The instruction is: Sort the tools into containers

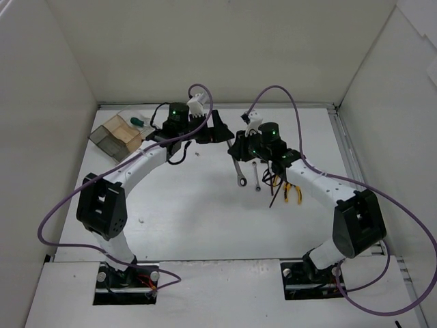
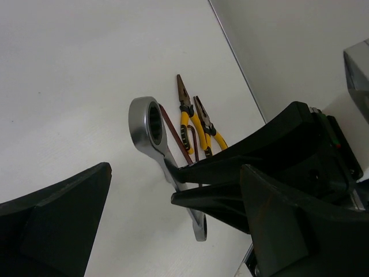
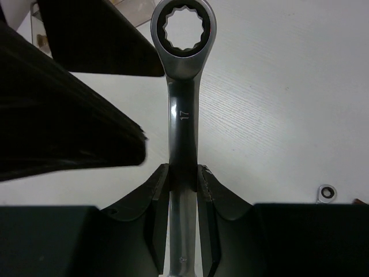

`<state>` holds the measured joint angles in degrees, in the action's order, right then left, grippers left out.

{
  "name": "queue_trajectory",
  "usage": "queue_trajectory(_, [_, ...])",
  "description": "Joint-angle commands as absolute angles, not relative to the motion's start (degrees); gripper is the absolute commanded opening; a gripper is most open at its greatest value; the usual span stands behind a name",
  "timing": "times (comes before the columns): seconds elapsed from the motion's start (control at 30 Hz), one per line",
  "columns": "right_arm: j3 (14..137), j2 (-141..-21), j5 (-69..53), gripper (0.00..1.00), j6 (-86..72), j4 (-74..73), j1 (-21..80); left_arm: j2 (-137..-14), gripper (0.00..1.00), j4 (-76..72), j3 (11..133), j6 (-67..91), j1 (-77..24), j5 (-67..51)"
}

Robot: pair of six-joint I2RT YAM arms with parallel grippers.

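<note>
My right gripper (image 1: 240,149) is shut on the shaft of a large silver wrench (image 1: 238,174), marked 17, and holds it above the table. In the right wrist view the wrench (image 3: 183,109) runs straight out between the gripper's (image 3: 183,179) pads, ring end forward. My left gripper (image 1: 218,130) is open and empty, just left of the right one. From the left wrist the wrench (image 2: 151,130) shows between my spread left gripper (image 2: 173,231). The containers (image 1: 117,133), clear and brown-tinted boxes, stand at the far left with a green-handled screwdriver (image 1: 140,122) at them.
Yellow-handled pliers (image 1: 292,193), a small silver wrench (image 1: 257,176) and thin dark rods (image 1: 274,186) lie on the table under the right arm. The pliers (image 2: 193,121) also show in the left wrist view. Purple cables loop over both arms. White walls enclose the table.
</note>
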<state>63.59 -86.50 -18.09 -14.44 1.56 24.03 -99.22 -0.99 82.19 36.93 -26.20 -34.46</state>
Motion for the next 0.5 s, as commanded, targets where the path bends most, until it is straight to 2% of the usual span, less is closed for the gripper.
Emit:
queue_trajectory(0.0, [64.78, -82.0, -18.28, 0.0, -16.43, 11.6, 24.96, -98.88, 0.89, -6.33, 85.34, 38.85, -27.25, -34.72])
queue_trajectory(0.13, [64.34, -81.21, -17.67, 0.0, -17.84, 12.74, 25.93, -99.05, 0.86, -6.94, 84.2, 39.81, -27.77, -34.63])
queue_trajectory(0.23, [63.98, -80.86, -16.79, 0.0, -18.19, 13.09, 26.81, -98.96, 0.79, -7.12, 83.5, 39.99, -28.3, -34.72])
queue_trajectory(0.3, [63.98, -80.86, -16.52, 0.0, -18.28, 13.01, 27.51, -98.88, 0.63, -7.99, 82.97, 40.17, -28.3, -35.07])
queue_trajectory(0.33, [64.07, -80.86, -16.09, 0.0, -18.28, 13.01, 27.77, -98.53, 0.47, -8.26, 82.71, 40.6, -28.3, -35.59])
queue_trajectory(0.4, [64.42, -80.95, -15.91, 0.0, -18.28, 12.75, 28.47, -98.26, 0.25, -8.53, 82.35, 40.61, -28.3, -35.95])
queue_trajectory(0.43, [64.68, -81.03, -15.56, 0.0, -18.28, 12.48, 28.82, -97.91, 0.1, -8.44, 82.35, 40.34, -28.3, -36.12])
queue_trajectory(0.47, [64.86, -81.21, -15.3, 0.0, -18.19, 12.39, 29.61, -97.82, 0.02, -8.44, 82.09, 40.17, -28.3, -36.38])
